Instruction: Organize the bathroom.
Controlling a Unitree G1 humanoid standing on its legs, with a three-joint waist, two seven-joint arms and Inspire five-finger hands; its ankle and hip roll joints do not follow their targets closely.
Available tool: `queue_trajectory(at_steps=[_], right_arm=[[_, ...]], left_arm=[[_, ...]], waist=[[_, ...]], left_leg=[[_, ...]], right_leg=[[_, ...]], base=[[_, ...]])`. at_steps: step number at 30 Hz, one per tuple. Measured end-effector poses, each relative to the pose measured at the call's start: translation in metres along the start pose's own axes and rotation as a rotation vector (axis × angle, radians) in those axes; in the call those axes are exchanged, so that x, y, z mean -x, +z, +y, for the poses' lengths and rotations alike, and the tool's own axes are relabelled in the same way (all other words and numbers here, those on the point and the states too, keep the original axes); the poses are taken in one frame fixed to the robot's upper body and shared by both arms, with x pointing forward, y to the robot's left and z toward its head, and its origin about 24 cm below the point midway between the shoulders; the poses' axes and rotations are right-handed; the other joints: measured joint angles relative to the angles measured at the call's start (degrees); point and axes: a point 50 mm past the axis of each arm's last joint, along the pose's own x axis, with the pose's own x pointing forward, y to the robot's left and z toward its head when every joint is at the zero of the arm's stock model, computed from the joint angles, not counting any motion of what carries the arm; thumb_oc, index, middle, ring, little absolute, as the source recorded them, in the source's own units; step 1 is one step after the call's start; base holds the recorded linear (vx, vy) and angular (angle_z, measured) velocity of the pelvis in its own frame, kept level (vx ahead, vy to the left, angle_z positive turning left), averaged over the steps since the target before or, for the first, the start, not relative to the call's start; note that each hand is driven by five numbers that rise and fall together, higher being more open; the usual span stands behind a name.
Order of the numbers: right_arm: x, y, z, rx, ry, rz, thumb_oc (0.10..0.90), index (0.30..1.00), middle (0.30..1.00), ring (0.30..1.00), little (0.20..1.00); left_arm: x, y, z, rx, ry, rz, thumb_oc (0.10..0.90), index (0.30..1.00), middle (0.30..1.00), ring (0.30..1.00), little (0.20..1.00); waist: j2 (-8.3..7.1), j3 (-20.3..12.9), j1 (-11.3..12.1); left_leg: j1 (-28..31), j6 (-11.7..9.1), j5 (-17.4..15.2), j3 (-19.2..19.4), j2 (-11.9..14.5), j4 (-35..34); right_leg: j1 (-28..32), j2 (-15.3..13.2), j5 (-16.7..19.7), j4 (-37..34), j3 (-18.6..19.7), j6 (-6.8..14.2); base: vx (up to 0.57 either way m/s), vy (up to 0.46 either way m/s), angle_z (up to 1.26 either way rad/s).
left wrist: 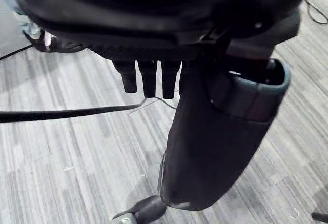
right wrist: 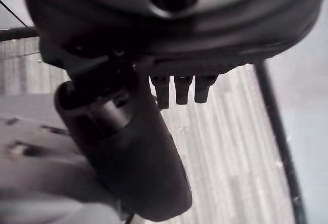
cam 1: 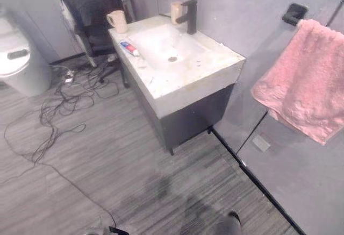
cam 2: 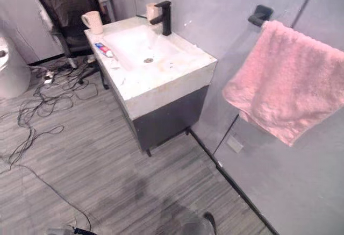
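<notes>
A white sink counter [cam 1: 167,89] on a dark cabinet stands against the grey wall. On it lie a toothpaste tube [cam 1: 129,48] and, at the far corner, a cream mug [cam 1: 117,21]. Another pale cup [cam 1: 176,12] sits behind the black faucet [cam 1: 189,15]. A pink towel [cam 1: 306,82] hangs from a black wall bar [cam 1: 294,13] on the right. My left hand [left wrist: 154,29] hangs over the striped floor, fingers [left wrist: 148,80] relaxed and holding nothing. My right hand [right wrist: 169,39] hangs the same way near the wall's dark baseboard, also holding nothing.
A white toilet [cam 1: 19,57] stands at the far left. A black office chair [cam 1: 91,14] sits behind the sink's far end. Loose black cables [cam 1: 59,100] sprawl over the grey plank floor between toilet and cabinet. Open floor lies in front of the cabinet.
</notes>
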Motion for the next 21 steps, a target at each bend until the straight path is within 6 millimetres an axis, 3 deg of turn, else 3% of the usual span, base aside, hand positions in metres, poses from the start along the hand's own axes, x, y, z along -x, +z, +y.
queue_trajectory(at_steps=[1,2,4,6,7,9,12,15,18,19,21], right_arm=[[0.0,0.002,0.004,0.002,0.013,-0.011,0.8,0.9,0.9,0.9,0.9],[0.0,0.005,0.003,0.029,0.007,-0.028,0.8,0.9,0.9,0.9,0.9],[0.002,0.012,-0.002,0.059,-0.016,-0.061,0.8,0.9,0.9,0.9,0.9],[0.003,0.017,-0.003,0.088,-0.029,-0.078,0.8,0.9,0.9,0.9,0.9],[0.003,0.017,-0.002,0.092,-0.032,-0.081,0.8,0.9,0.9,0.9,0.9],[0.003,0.02,0.004,0.1,-0.03,-0.091,0.8,0.9,0.9,0.9,0.9],[0.001,0.012,0.002,0.056,-0.043,-0.083,0.8,0.9,0.9,0.9,0.9],[0.001,0.007,0.001,0.01,-0.045,-0.073,0.8,0.9,0.9,0.9,0.9],[0.0,0.002,-0.002,-0.025,-0.054,-0.061,0.8,0.9,0.9,0.9,0.9],[-0.001,-0.004,-0.002,-0.034,-0.055,-0.047,0.8,0.9,0.9,0.9,0.9],[-0.001,-0.007,0.001,-0.106,-0.054,-0.037,0.8,0.9,0.9,0.9,0.9]], left_arm=[[-0.002,-0.006,0.009,0.012,0.022,0.014,0.8,0.9,0.9,0.9,0.9],[-0.002,-0.009,0.009,0.039,0.033,0.019,0.8,0.9,0.9,0.9,0.9],[-0.001,-0.009,0.002,0.081,0.014,0.028,0.8,0.9,0.9,0.9,0.9],[0.001,-0.004,-0.006,0.123,-0.017,0.011,0.8,0.9,0.9,0.9,0.9],[0.002,0.005,-0.007,0.147,-0.026,-0.014,0.8,0.9,0.9,0.9,0.9],[0.001,0.007,-0.001,0.165,-0.008,-0.018,0.8,0.9,0.9,0.9,0.9],[0.001,0.007,-0.003,0.189,-0.007,-0.024,0.8,0.9,0.9,0.9,0.9],[-0.001,-0.009,-0.001,0.233,0.014,0.03,0.8,0.9,0.9,0.9,0.9],[-0.002,-0.024,0.0,0.278,0.061,0.07,0.8,0.9,0.9,0.9,0.9],[-0.001,-0.025,-0.002,0.279,0.069,0.074,0.8,0.9,0.9,0.9,0.9],[-0.001,-0.02,-0.003,0.28,0.07,0.055,0.8,0.9,0.9,0.9,0.9]], waist=[[-2.44,-0.64,-0.04],[-3.29,-0.91,0.66],[-2.4,-1.02,-0.52],[-1.27,-1.72,-1.05],[-1.3,-2.24,-0.91],[-2.89,-3.46,-0.68],[-1.26,-4.14,-0.8],[-0.15,-5.37,-0.69],[0.98,-5.98,0.05],[0.85,-6.5,0.03],[-0.08,-6.87,-0.46]], left_leg=[[-0.7,-0.87,0.55,0.24,-0.84,-0.04],[-1.84,-1.74,0.71,1.02,-0.67,0.17],[-3.39,-2.8,1.68,-0.24,0.43,-0.05],[-3.28,-3.88,4.62,-1.98,1.88,-3.21],[-3.38,-4.42,6.52,-2.98,2.43,-4.82],[-3.63,-5.24,9.56,-4.07,2.49,-8.01],[-4.27,-7.11,13.03,-6.46,5.21,-11.43],[-4.29,-7.41,13.17,-7.17,7.82,-12.25],[-6.03,-8.09,12.5,-10.61,9.96,-8.46],[-6.35,-8.33,11.88,-10.33,10.24,-8.35],[-6.19,-8.11,10.43,-5.8,11.19,-9.89]], right_leg=[[2.04,0.45,3.45,-3.07,-0.22,0.45],[2.16,0.48,2.81,-5.19,-1.13,0.48],[1.83,1.57,2.79,-5.37,-1.6,0.5],[0.1,3.53,2.28,-3.08,-1.98,0.24],[-1.28,4.2,0.67,-1.1,-2.19,-0.87],[-1.34,4.73,-2.21,-2.46,-1.78,-1.48],[0.42,8.27,-2.92,-6.09,-3.89,-2.31],[1.08,11.08,-3.68,-6.81,-4.68,-3.95],[1.9,12.96,-4.59,-5.06,-4.1,-5.69],[2.2,13.13,-4.92,-4.97,-4.6,-6.17],[2.89,11.98,-4.43,-5.18,-7.85,-7.43]], base=[[-0.25,-0.128,-0.38],[-0.18,-0.097,-0.26],[-0.15,-0.093,0.11],[-0.23,-0.178,0.36],[-0.21,-0.162,0.33],[-0.14,-0.206,0.36],[-0.05,-0.109,0.36],[-0.01,-0.023,0.24],[0.05,0.095,0.23],[0.14,0.214,0.63],[0.15,0.32,0.87]])
